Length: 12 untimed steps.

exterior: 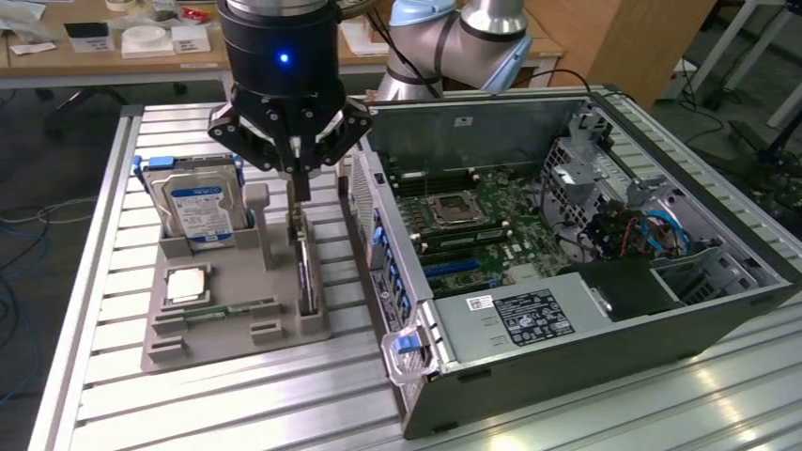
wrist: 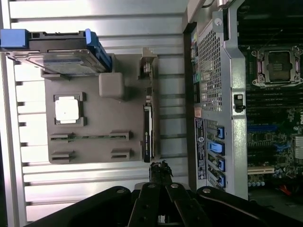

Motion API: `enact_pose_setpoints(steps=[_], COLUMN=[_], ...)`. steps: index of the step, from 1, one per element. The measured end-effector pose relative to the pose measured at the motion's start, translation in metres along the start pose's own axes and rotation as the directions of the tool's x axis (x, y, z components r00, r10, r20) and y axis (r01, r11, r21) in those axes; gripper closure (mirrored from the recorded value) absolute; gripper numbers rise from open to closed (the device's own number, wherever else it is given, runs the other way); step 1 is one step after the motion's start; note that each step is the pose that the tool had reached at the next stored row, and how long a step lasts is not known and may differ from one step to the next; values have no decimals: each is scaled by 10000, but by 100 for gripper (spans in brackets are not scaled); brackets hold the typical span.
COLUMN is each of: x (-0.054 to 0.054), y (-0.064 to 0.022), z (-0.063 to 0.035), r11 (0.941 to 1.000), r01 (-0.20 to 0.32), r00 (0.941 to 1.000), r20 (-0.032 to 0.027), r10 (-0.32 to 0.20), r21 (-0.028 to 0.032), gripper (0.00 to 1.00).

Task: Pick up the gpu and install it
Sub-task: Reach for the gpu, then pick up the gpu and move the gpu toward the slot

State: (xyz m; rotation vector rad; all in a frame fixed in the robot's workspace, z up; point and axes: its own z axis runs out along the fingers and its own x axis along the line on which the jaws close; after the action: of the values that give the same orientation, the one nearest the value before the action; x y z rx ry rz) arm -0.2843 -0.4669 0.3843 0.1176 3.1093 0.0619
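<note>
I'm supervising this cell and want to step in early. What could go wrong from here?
1. The gpu stands on its thin edge in the gray holder; if the gripper comes down off-line, it may tip or jam it.
2. The computer case stands close beside the holder, so a lifted card could clip its wall.

gpu point(exterior: 304, 277) edge-on in holder point(exterior: 232, 329), faces unseen | computer case point(wrist: 222, 94) cut off at wrist view's edge | power supply label point(exterior: 527, 315) text too small to read

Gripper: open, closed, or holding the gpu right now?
Gripper: closed and empty; it hangs right over the gpu, which stands on edge in the gray holder.
</note>
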Motion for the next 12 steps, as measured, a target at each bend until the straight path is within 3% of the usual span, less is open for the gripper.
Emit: enact_pose_setpoints(steps=[12], x=[46], y=[-3], z=[3], r11=[10000], r01=[-1], r00=[10000], r20=[0], r10=[1], r21=[-1], gripper=[89])
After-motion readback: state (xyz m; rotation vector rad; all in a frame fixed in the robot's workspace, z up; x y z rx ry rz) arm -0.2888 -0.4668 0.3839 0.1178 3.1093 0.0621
